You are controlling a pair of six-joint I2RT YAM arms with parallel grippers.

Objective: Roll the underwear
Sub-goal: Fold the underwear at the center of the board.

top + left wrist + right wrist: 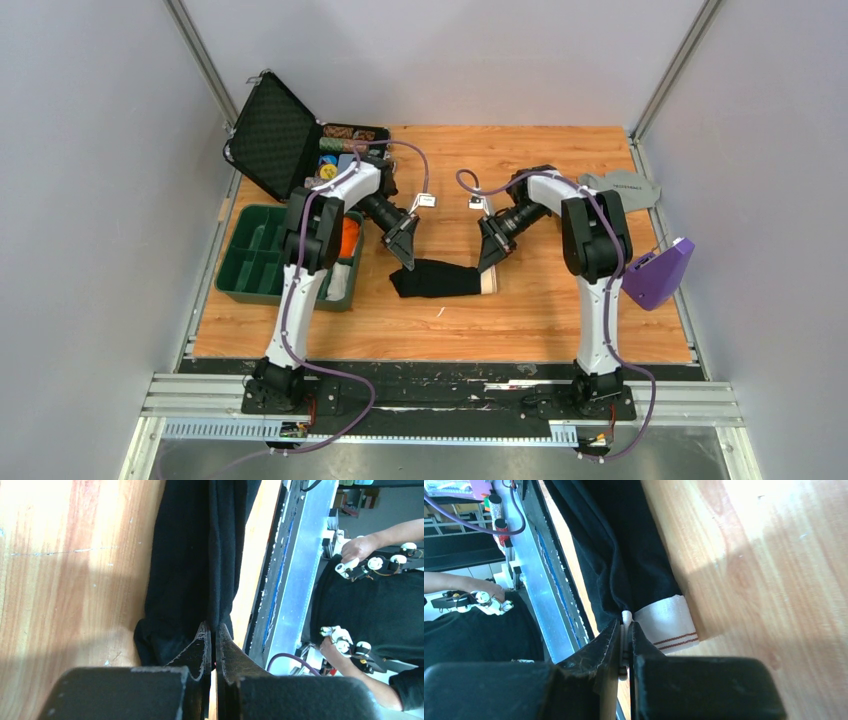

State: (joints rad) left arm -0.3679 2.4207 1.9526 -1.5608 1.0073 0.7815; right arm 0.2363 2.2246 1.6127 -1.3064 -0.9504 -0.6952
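Note:
The black underwear (437, 278) lies folded into a long strip on the wooden table, its white waistband (488, 281) at the right end. My left gripper (404, 254) is shut on the strip's left end; in the left wrist view black cloth (195, 555) runs up from between the closed jaws of that gripper (214, 628). My right gripper (487, 262) is shut on the waistband end; in the right wrist view its jaws (626, 622) pinch the white band (666, 622), which has two thin red stripes, with the black cloth (624, 545) beyond it.
A green divided tray (258, 262) and an open black case (275, 135) with small items stand at the left. A light grey garment (622, 187) lies at the back right and a purple object (660, 272) at the right edge. The metal rail (440, 395) runs along the near edge.

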